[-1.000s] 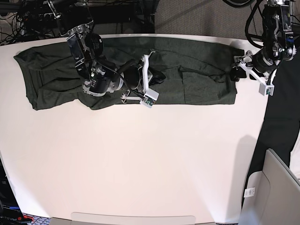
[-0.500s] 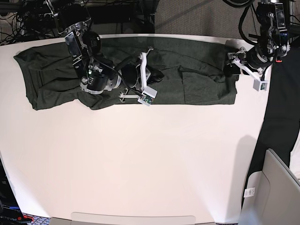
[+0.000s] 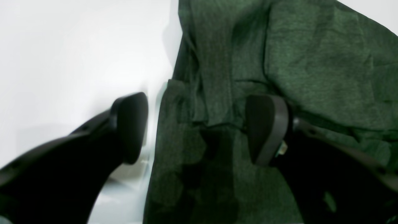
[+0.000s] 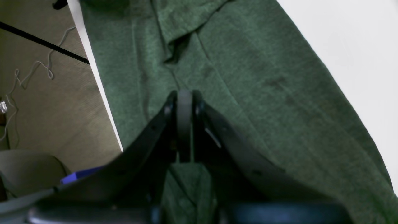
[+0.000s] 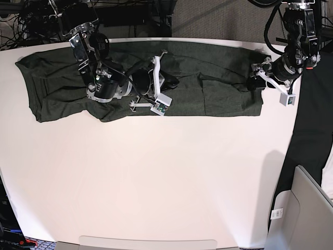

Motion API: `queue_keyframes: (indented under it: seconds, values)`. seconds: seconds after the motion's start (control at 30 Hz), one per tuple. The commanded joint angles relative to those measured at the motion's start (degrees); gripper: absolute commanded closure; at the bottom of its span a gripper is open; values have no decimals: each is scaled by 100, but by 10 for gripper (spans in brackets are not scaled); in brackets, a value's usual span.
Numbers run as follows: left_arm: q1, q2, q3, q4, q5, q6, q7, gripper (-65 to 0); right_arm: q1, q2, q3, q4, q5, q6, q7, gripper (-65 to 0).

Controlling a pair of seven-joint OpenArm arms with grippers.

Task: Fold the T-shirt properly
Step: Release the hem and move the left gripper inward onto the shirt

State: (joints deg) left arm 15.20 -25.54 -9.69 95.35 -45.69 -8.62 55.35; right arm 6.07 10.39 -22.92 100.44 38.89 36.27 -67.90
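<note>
T-shirt (image 5: 208,78): dark olive-green knit, spread in a long wrinkled band along the far edge of the white counter (image 5: 156,177), one end near the counter's far corner, the other reaching the opposite side.

Left tool (image 3: 196,127): jaws wide apart, straddling the shirt's edge; one finger (image 3: 130,124) over bare counter just beside the cloth, the other finger (image 3: 264,127) over the fabric, a rumpled fold lying between them. In the base view, at the shirt's end (image 5: 257,78).

Right tool (image 4: 184,121): jaws pressed together, held up over the fabric; cloth pinched between the pads or not, cannot tell. In the base view, well above the shirt's middle (image 5: 169,83), folds bunched below it.
</note>
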Motion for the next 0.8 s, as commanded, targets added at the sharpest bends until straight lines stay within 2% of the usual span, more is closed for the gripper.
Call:
queue_keyframes:
  seconds: [0.0,0.17,0.33,0.43,0.53,0.67,0.77]
  values:
    - [-74,-70,-11,34,-7,-4,78,-480,84,11,116,131,80,34,104,-2]
    - [-48,-61,-2,52,-270,-21,87,-475,75,11,239,131,106,34,104,-2]
    - [-39,-97,7,157,-859,-30,131,-424,75,11,239,131,97,34,104,-2]
    - [-74,-97,-2,192,-991,-408,386,-421,75,-6,239,131,97,34,104,-2]
    - [-74,-97,-20,184,-965,-848,386,-419,66,-24,239,131,97,34,104,-2]
    - [-83,-88,-11,166,-956,-848,377,-413,-4,-6,274,131,89,34,104,-2]
    - [-188,-70,-2,157,-956,-856,368,-371,-13,2,274,202,106,34,104,-2]
